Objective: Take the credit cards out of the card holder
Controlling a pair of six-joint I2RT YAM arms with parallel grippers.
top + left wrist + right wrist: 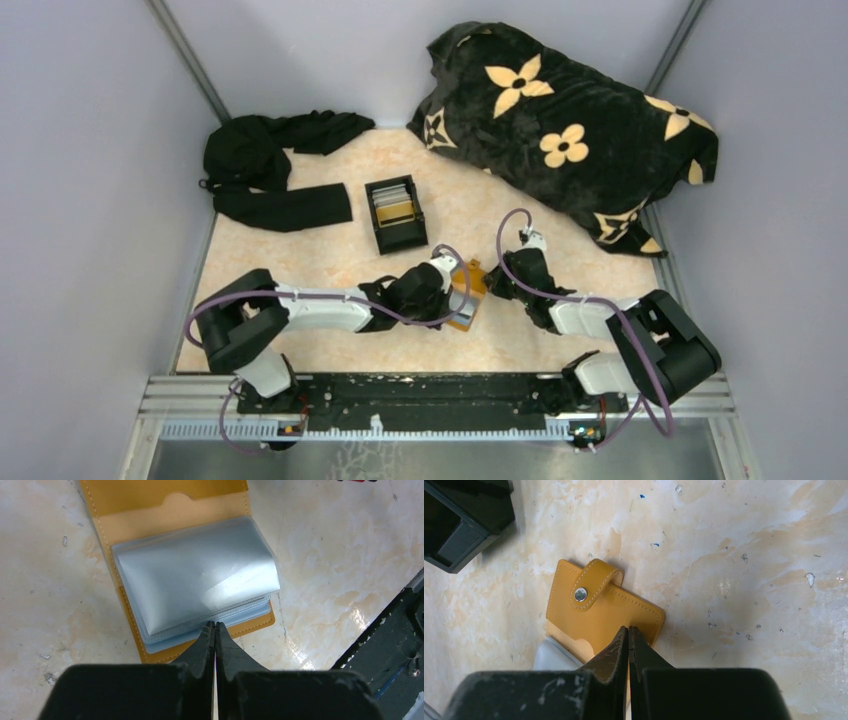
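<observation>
The orange card holder lies open on the marble table between my two grippers. In the left wrist view its inner side faces up, with the silvery-blue credit cards stacked in clear sleeves on it. My left gripper is shut, its tips touching the near edge of that stack; nothing shows pinched between them. My right gripper is shut too, its tips resting on the holder's inner pocket near a corner, below the snap strap. A grey card edge peeks out beside it.
A black open-topped box holding some cards stands behind the holder. A black flowered blanket fills the back right, and a black cloth lies at the back left. The black base rail runs close to the left gripper.
</observation>
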